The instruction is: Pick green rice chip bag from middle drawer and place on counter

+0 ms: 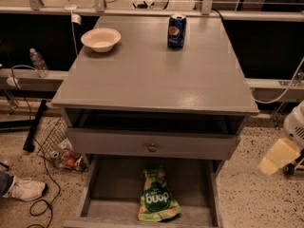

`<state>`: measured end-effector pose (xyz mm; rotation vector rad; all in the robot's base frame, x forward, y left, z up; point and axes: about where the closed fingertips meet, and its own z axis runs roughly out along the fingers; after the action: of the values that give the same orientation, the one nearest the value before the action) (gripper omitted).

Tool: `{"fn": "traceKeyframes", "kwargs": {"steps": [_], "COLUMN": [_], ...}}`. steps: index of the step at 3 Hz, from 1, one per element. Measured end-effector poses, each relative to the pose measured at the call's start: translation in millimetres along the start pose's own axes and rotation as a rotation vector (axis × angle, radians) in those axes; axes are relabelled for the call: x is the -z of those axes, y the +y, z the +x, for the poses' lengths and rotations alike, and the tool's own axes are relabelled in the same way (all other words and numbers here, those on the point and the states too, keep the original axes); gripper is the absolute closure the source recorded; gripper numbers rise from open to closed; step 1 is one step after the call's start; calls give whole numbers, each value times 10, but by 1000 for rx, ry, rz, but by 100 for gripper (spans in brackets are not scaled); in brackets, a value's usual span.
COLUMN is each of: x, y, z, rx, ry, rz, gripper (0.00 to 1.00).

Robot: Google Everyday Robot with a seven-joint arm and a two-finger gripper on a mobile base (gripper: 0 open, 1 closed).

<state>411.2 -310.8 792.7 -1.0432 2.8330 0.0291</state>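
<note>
The blue can [176,31] is standing at the back of the bench [152,75], and it is showing the round red, white and blue Pepsi mark on its side. Down in the middle drawer [114,184], the green rice chip bag [158,201] is lying with its white lettering upside down to us, reading roughly "dong". The gripper [280,156] is hanging at the right edge, beside the cabinet.
</note>
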Motion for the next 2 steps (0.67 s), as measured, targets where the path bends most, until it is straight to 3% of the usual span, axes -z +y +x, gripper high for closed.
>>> {"fn": "traceKeyframes", "kwargs": {"steps": [1,2], "x": [-539,-1114], "y": [2,180], "z": [70,-54], "rx": [-145,-249], "ry": [23,17], "rz": [-28,-76], "gripper": [0,0]}}
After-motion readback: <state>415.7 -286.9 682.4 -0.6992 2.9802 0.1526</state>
